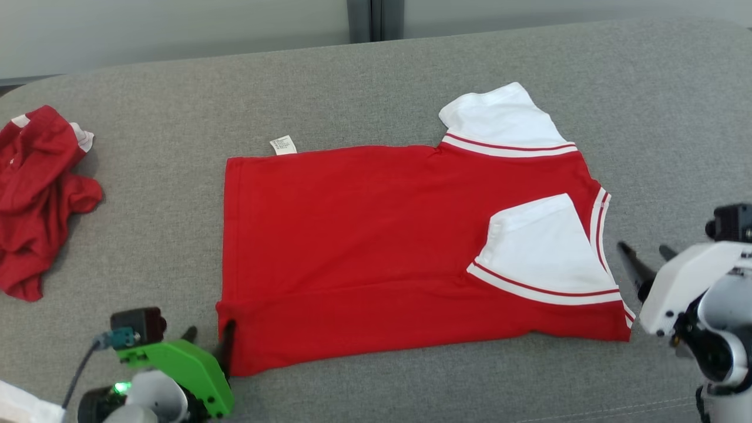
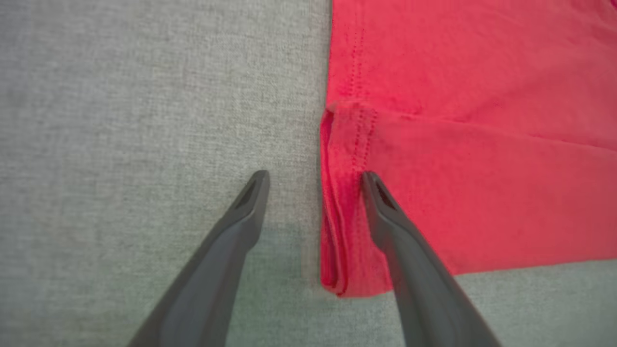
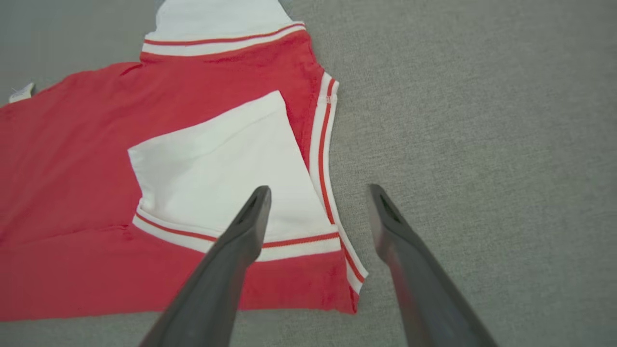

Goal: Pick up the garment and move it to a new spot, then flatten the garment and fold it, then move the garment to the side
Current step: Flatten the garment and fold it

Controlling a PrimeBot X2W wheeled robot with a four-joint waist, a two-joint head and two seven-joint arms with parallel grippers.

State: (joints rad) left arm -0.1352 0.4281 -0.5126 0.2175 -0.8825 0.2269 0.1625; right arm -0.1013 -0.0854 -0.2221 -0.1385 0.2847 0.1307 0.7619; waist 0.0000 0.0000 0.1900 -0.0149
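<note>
Left pincer (image 1: 209, 333), on its green mount at the bottom left of the head view, is spread wide and holds nothing. In its wrist view, the left pincer (image 2: 314, 177) straddles the hem corner of the red shirt (image 2: 458, 144), with one finger over cloth and one over the bare grey cushion (image 2: 120, 120).

Right pincer (image 1: 643, 248) is also spread and empty, just off the collar end. In its wrist view, the right pincer (image 3: 319, 189) has one finger over the folded-in white sleeve (image 3: 217, 168).

The shirt (image 1: 364, 247) lies flat mid-cushion (image 1: 376, 76). Its long axis runs left to right, hem left and collar right. The near long edge looks already folded in. The far sleeve (image 1: 499, 117) sticks out on the far side, so that side seems to be the next fold. It lies across the shirt from both pincers, each nearer its own end.

A crumpled red garment (image 1: 35, 194) sits well apart at far left.
</note>
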